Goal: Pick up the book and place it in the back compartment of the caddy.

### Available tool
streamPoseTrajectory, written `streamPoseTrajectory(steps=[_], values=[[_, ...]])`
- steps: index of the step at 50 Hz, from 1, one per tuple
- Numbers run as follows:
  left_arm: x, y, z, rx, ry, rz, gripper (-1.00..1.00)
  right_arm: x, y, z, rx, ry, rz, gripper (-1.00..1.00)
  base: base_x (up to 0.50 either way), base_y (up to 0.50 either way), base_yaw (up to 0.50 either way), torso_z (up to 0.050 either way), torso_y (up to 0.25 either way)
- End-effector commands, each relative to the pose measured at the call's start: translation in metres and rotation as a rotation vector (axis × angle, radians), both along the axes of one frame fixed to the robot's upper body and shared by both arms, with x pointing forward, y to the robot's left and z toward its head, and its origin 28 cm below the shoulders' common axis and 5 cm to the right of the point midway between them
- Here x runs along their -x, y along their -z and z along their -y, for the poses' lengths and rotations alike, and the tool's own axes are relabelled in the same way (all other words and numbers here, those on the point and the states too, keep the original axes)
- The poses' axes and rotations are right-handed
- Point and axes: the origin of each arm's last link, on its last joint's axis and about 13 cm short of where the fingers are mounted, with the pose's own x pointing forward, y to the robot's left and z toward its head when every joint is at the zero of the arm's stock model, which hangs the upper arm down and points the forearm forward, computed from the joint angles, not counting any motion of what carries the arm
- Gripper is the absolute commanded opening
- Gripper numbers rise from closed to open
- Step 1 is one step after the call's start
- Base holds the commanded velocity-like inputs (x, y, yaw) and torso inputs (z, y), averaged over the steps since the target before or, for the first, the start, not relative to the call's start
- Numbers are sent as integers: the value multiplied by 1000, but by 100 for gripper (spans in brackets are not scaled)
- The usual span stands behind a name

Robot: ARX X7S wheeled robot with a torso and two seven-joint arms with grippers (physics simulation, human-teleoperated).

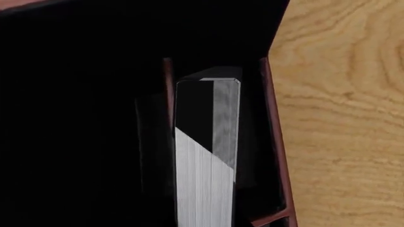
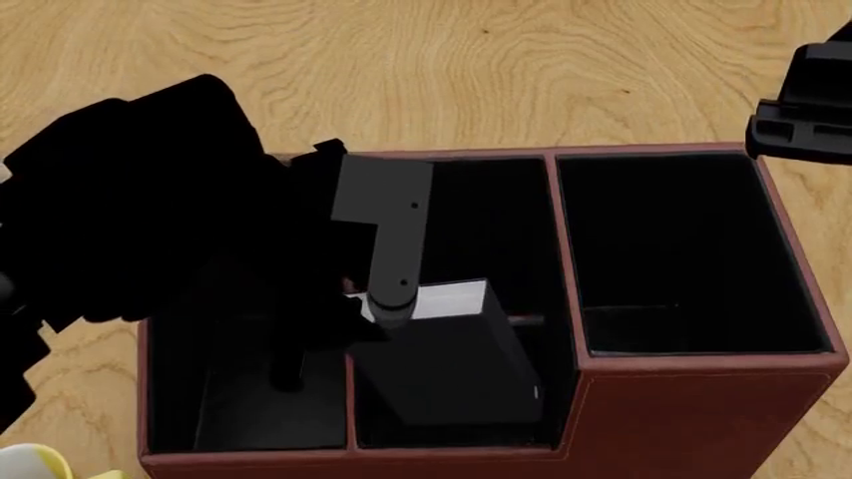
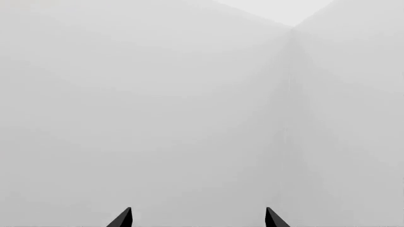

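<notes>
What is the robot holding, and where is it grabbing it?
The left gripper seems to hold the book by its top edge, inside the caddy. The right gripper is open and holds nothing.

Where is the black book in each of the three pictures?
Head view: the book stands tilted in a middle cell of the caddy, low in the picture, under the left gripper.
Left wrist view: the book fills the middle, page edges showing, between red-brown walls.
Right wrist view: not in it; only pale wall and the right gripper.
Shared landmark: the caddy's red-brown wall beside the book.
</notes>
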Motion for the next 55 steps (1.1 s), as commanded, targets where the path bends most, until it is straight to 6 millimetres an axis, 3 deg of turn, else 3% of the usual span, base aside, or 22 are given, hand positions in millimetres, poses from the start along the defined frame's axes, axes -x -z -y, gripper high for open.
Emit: streamPoseTrajectory(steps=[1, 16, 17, 44, 55], values=[[-6, 17, 4, 2, -8, 7, -100, -1, 2, 1, 1, 3, -4, 100, 0, -3, -4, 0, 0], [-8, 24, 4, -4, -10, -12, -100, -3, 4, 1, 1, 6, -7, 100, 1, -3, -6, 0, -9], [-7, 23, 5, 5, -17, -14, 100, -3, 4, 1, 1, 6, -8, 100, 0, -3, -7, 0, -11], [-6, 15, 3, 24, -17, 11, 100, -1, 3, 1, 2, 6, -8, 100, 0, 0, 0, 0, 0], [1, -1, 3, 59, -5, 23, 100, 0, 2, 0, 1, 2, -5, 100, 0, 0, 0, 0, 0]])
